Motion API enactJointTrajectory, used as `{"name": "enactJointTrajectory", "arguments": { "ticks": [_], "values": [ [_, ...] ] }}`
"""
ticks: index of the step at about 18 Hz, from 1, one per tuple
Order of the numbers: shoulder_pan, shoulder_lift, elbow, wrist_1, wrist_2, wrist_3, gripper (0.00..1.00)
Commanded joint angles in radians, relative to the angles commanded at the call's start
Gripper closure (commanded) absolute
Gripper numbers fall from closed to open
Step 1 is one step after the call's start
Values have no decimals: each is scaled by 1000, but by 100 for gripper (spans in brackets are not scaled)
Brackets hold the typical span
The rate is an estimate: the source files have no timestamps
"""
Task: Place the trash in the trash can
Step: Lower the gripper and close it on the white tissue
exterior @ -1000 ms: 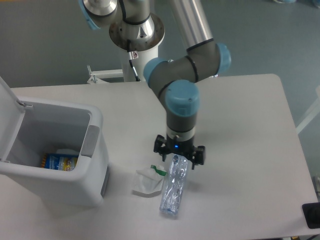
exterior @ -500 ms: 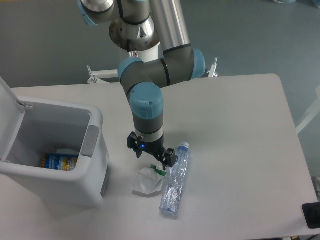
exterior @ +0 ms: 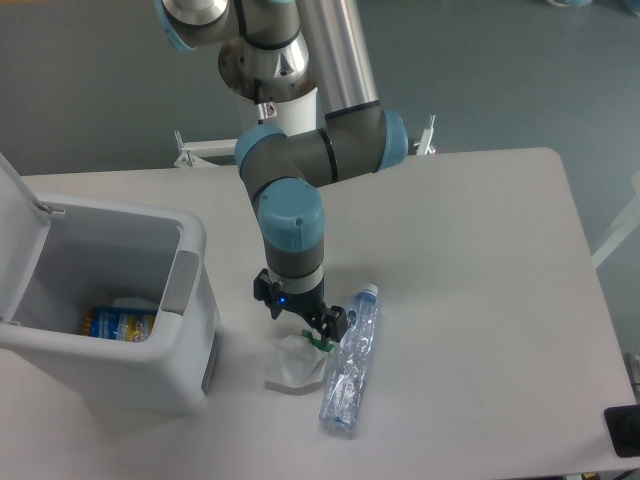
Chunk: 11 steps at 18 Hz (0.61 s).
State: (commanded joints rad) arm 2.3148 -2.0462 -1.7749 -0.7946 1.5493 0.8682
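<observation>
A crumpled white wrapper (exterior: 293, 365) with a green tab lies on the table just right of the trash can. A crushed clear plastic bottle (exterior: 350, 362) with a pale cap lies beside it, slanting from the cap at upper right to lower left. My gripper (exterior: 302, 322) hangs directly over the wrapper's upper edge, pointing down; its fingers look spread, with nothing visibly between them. The trash can (exterior: 188, 300) is a white bin at the left with its lid swung open.
Inside the bin lies a blue and yellow packet (exterior: 118, 323). The arm's base (exterior: 272, 62) stands at the table's back edge. A dark object (exterior: 625, 430) pokes in at the lower right corner.
The gripper moved left from over the bottle to over the wrapper, then dropped slightly lower. The bottle's cap end is now uncovered. Wrapper and bottle have not moved.
</observation>
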Motion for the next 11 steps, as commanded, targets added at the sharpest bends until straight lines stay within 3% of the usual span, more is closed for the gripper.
{"name": "enactJointTrajectory", "arguments": {
  "ticks": [6, 7, 9, 11],
  "values": [
    [-9, -29, 11, 8, -2, -8, 0],
    [-9, -31, 12, 8, 0, -9, 5],
    [-11, -26, 12, 8, 0, -23, 33],
    [-9, -20, 15, 8, 0, -41, 69]
  ]
}}
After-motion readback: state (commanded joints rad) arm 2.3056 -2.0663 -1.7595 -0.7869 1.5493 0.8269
